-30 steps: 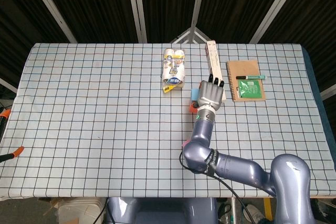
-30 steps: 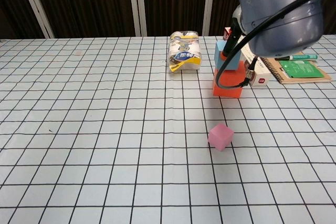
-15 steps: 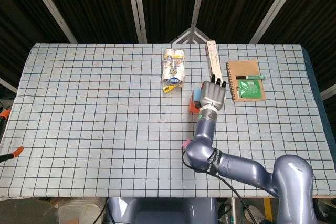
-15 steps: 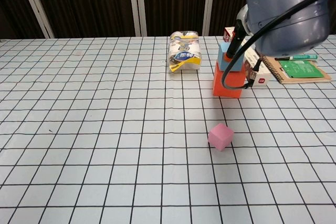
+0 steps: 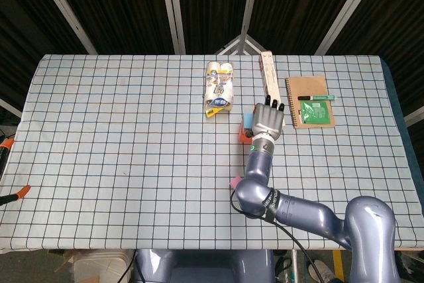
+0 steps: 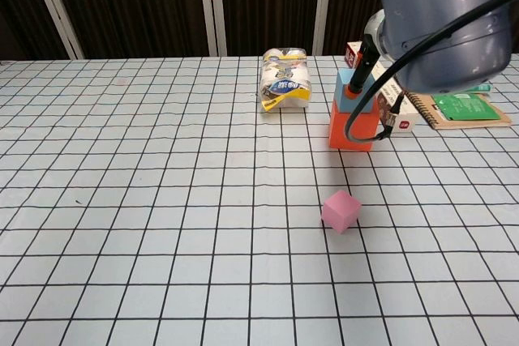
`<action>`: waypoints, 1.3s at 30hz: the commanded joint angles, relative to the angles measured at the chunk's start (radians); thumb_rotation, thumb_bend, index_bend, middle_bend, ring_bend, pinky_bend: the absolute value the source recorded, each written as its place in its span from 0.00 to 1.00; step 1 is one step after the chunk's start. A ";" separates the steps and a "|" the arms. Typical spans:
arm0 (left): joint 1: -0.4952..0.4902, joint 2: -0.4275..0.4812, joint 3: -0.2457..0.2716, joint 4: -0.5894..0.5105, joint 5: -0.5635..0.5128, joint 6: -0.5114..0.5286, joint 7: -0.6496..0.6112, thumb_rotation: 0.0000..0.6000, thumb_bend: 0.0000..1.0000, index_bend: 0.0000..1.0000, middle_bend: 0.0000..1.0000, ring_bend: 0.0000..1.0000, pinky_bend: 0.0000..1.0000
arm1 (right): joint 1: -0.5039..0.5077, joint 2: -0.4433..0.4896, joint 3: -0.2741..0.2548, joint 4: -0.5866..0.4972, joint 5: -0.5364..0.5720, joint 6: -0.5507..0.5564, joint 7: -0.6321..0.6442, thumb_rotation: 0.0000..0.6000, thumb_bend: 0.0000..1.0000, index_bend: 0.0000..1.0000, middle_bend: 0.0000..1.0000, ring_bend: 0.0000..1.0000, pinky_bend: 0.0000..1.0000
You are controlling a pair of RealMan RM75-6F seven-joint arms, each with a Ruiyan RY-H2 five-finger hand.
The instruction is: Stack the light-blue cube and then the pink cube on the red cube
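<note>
Since a second ago, the light-blue cube (image 6: 352,91) has been lowered squarely onto the red cube (image 6: 350,127). Whether the right hand (image 5: 267,121) above it grips cannot be told. The pink cube (image 6: 340,211) is seen well nearer than the red cube.

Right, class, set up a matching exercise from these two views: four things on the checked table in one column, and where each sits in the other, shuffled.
Things
1. light-blue cube
2. pink cube
3. red cube
4. white-and-yellow plastic packet

Places
A. alone on the checked cloth, nearest the robot
B. on top of the red cube
C. lying left of the stack
D. on the cloth, bearing another cube

Pairs: 1-B, 2-A, 3-D, 4-C
</note>
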 commanded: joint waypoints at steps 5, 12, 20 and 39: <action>0.001 0.002 -0.002 0.001 -0.002 0.002 -0.006 1.00 0.16 0.04 0.00 0.00 0.00 | -0.006 0.008 -0.001 -0.007 0.003 -0.012 -0.005 1.00 0.84 0.74 0.00 0.00 0.00; 0.001 0.002 -0.001 0.000 0.002 0.004 -0.007 1.00 0.16 0.04 0.00 0.00 0.00 | -0.010 0.021 -0.004 -0.029 0.009 -0.015 -0.018 1.00 0.84 0.64 0.00 0.00 0.00; 0.006 0.004 0.000 -0.002 0.005 0.011 -0.009 1.00 0.16 0.04 0.00 0.00 0.00 | -0.014 0.039 -0.007 -0.059 0.043 -0.024 -0.048 1.00 0.84 0.46 0.00 0.00 0.00; 0.007 0.004 0.001 -0.002 0.002 0.010 -0.006 1.00 0.16 0.04 0.00 0.00 0.00 | -0.011 0.017 -0.014 -0.025 -0.015 -0.030 0.036 1.00 0.84 0.68 0.00 0.00 0.00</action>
